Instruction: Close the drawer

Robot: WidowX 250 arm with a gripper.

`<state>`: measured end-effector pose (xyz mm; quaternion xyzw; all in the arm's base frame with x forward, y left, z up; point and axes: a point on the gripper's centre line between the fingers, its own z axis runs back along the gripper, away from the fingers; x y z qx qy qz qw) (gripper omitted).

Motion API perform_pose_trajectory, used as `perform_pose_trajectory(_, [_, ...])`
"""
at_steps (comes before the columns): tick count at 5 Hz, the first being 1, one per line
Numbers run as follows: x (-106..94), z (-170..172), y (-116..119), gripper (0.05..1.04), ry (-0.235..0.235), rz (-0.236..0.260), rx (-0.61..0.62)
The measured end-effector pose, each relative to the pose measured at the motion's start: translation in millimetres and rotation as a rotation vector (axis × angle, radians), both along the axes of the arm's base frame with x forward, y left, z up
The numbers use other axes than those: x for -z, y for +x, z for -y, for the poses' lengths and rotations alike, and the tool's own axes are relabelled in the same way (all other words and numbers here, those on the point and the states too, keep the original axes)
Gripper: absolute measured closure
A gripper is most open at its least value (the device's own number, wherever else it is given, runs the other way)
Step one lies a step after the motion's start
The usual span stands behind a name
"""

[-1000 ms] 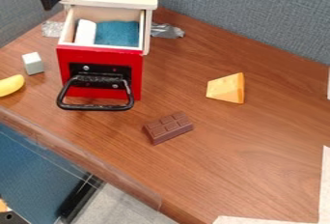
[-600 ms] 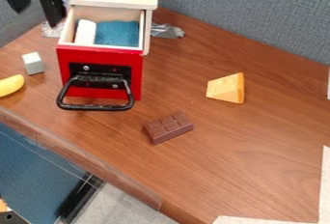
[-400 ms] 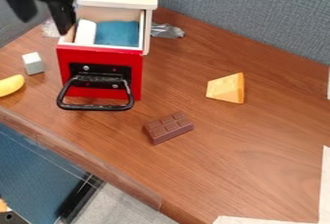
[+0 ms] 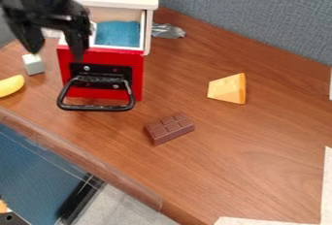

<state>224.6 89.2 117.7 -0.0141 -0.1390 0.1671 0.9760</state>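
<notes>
Partly behind the gripper (image 4: 56,54), red drawer (image 4: 133,64), open

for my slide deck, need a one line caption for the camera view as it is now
Gripper, fingers apart, over the open red drawer, cheese wedge to the right

Glossy red drawer (image 4: 100,59), smooth wood-grained table (image 4: 259,146).

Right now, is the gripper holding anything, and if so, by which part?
Nothing held. The gripper has its fingers apart, nothing clamped between them, by the left side of the open drawer as seen here.
</notes>
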Motion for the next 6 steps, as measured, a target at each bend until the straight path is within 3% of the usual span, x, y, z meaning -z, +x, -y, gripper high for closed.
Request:
perform_pose_trajectory(1, [14.6,17.3,-6.2,0.083,0.0,-0.012,-0.033])
perform_pose_trajectory(3, [46.7,42.9,-6.9,0.083,0.046,-0.036,0.035])
perform_pose_trajectory(5, [59.0,53.6,-8.6,0.083,0.07,-0.016,0.037])
perform_pose_trajectory(6, [68.7,56.8,-17.9,0.083,0.076,-0.03,0.0])
